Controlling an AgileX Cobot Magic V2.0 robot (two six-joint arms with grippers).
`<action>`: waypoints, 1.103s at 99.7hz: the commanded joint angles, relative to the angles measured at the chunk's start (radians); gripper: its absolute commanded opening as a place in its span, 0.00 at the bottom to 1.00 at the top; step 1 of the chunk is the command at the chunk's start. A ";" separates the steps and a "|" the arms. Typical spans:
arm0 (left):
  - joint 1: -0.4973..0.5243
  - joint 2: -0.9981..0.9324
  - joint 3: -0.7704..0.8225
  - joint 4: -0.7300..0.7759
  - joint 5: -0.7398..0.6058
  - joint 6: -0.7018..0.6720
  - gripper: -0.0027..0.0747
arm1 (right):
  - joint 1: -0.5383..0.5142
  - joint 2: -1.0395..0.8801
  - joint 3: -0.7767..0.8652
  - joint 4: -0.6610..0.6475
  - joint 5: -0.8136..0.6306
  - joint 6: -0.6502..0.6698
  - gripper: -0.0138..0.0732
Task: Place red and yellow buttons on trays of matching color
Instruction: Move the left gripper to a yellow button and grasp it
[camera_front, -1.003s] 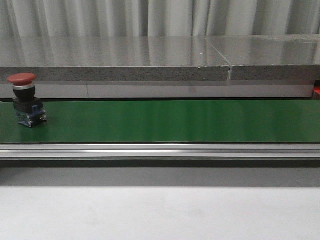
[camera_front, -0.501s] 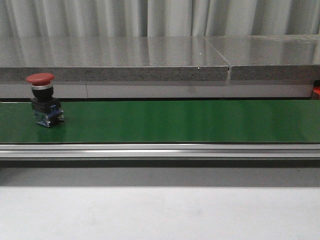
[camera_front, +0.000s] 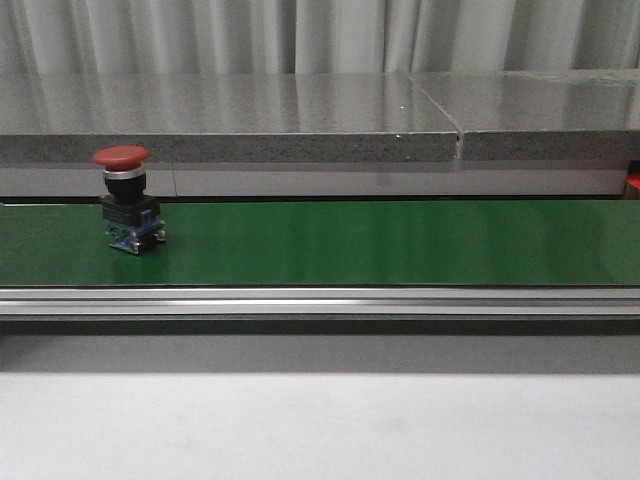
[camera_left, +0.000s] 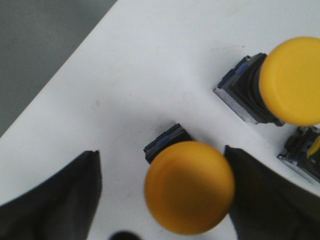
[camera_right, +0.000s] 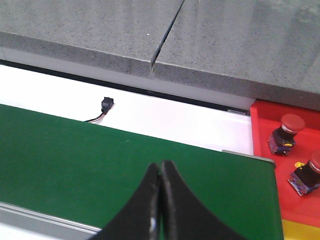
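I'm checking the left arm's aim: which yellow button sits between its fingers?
The yellow button with its whole round cap in view, sitting between the left gripper fingers. The other full-capped yellow button stands clear of the fingers, farther off on the white surface.

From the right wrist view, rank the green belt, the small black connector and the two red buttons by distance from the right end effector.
1. Green belt, directly under the end effector.
2. Red buttons on the red tray: the one at the picture's edge, then the farther one.
3. Black connector, on the white strip beyond the belt; too close to call against the farther button.
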 joint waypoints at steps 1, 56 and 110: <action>0.000 -0.048 -0.031 -0.008 -0.030 -0.010 0.40 | 0.001 -0.004 -0.025 0.018 -0.066 -0.008 0.08; -0.087 -0.335 -0.031 -0.017 0.005 0.011 0.02 | 0.001 -0.004 -0.025 0.018 -0.066 -0.008 0.08; -0.399 -0.383 -0.031 -0.001 0.204 0.105 0.02 | 0.001 -0.004 -0.025 0.018 -0.066 -0.008 0.08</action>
